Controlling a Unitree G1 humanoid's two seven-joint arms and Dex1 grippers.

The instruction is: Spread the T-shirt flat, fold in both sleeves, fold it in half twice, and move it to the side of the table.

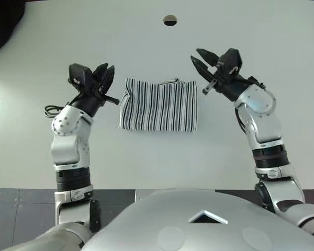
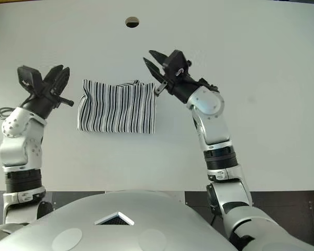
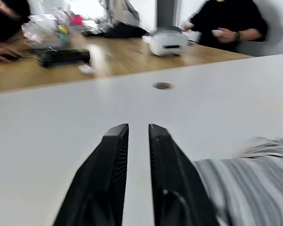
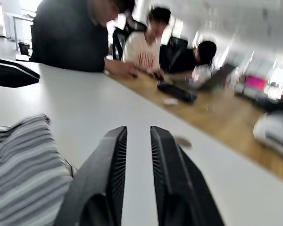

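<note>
At the centre of the white tabletop point(image 1: 251, 31) lies the black-and-white striped cotton T-shirt point(image 1: 158, 105), folded into a compact rectangle, with a small round cable hole point(image 1: 170, 20) well beyond it at 12 o'clock. The folding looks done, so moving the shirt to the side is probably what remains.

The main risk is the bundle coming apart. Its 12 o'clock edge looks slightly bunched, so a pinch that catches only the top layer could peel the fold open. A drag across the surface could also shear the layers. An end effector that comes down barely parted may shove the cloth instead of straddling it.

The black left end effector point(image 1: 107, 69) hangs raised at the shirt's 9 o'clock, just beside it and not touching. Its fingers stand a narrow slit apart and hold nothing. The black right end effector point(image 1: 195, 55) hangs at 2 o'clock, likewise narrowly parted, empty and off the cloth.
</note>
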